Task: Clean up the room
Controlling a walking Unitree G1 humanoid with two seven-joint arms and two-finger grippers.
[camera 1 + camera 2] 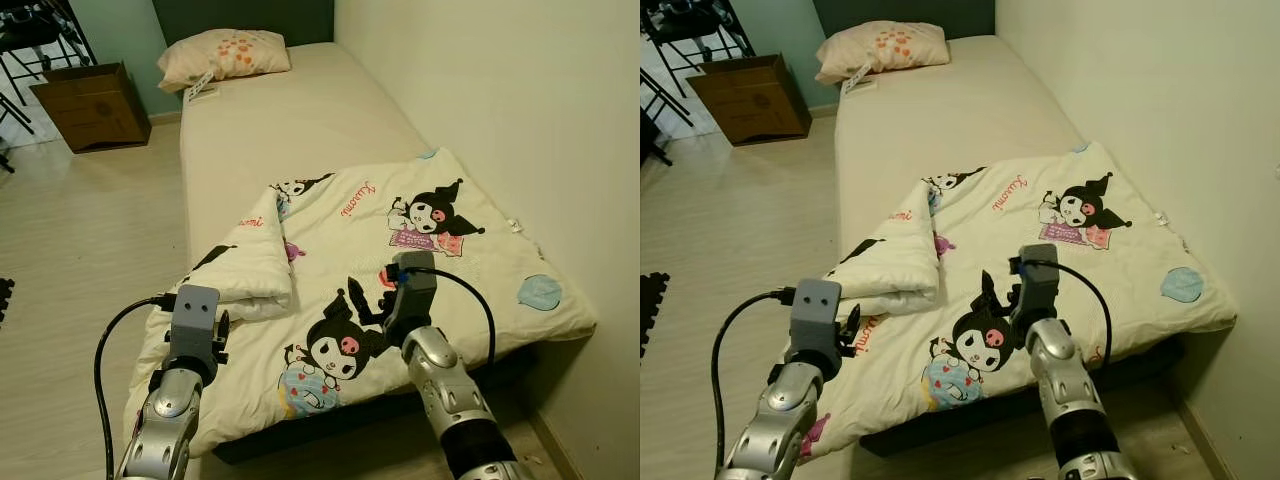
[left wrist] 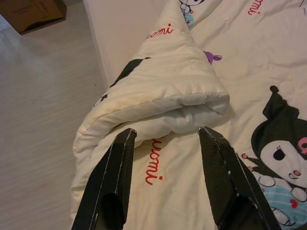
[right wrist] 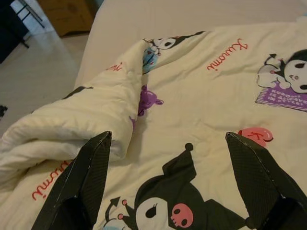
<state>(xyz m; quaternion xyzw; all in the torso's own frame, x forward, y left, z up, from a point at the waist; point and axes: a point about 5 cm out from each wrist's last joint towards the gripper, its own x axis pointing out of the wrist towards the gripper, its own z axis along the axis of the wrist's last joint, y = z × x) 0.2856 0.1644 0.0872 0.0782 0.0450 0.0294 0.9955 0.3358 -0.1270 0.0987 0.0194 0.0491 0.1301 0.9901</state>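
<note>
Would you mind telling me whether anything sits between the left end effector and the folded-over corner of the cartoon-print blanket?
Nothing visible does. The left end effector is open, its black fingers straddling the folded-over edge of the cream cartoon-print blanket on the bed, with only flat blanket beneath.

Head looks down; wrists near blanket (image 1: pixel 400 250)

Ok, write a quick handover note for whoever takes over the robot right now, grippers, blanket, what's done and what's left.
Left gripper: open, empty, at the folded-over blanket edge.
Right gripper: open, empty, above the blanket's middle.
Blanket: on the bed's foot end, its left edge folded over and one corner hanging off the side.
Pillow: at the head end.
Done: nothing gripped yet.
Left: probably grasp the fold and spread the blanket.
</note>
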